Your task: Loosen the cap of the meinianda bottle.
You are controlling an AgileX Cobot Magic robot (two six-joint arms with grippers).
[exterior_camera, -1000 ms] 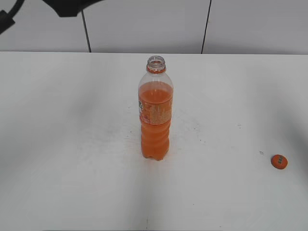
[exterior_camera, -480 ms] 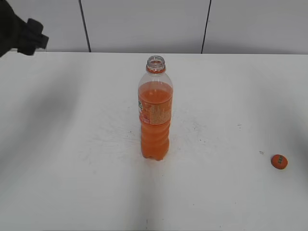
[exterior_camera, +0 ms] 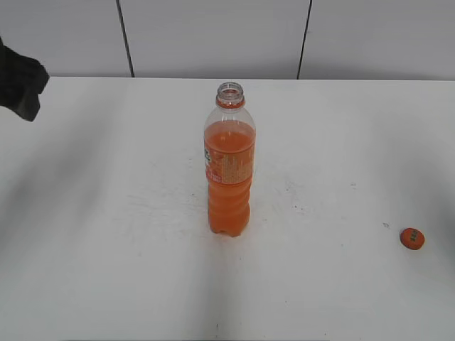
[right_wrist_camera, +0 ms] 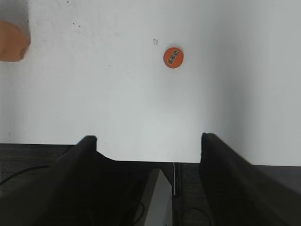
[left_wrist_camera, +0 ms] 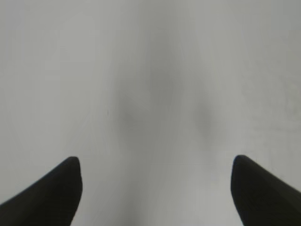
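Observation:
The meinianda bottle (exterior_camera: 229, 167) stands upright in the middle of the white table (exterior_camera: 106, 249), its mouth bare. Its base shows at the top left of the right wrist view (right_wrist_camera: 11, 41). The orange cap (exterior_camera: 412, 238) lies on the table at the far right, apart from the bottle; it also shows in the right wrist view (right_wrist_camera: 173, 57). My left gripper (left_wrist_camera: 155, 165) is open and empty over bare table; a dark part of the left arm (exterior_camera: 21, 85) shows at the left edge. My right gripper (right_wrist_camera: 148, 139) is open and empty, over the table's near edge.
A white panelled wall (exterior_camera: 213, 35) with dark seams runs behind the table. The table's front edge (right_wrist_camera: 141, 157) and dark floor with cables show in the right wrist view.
The left arm has swung from the top left down to the left edge of the exterior view. Bottle and cap have not moved.

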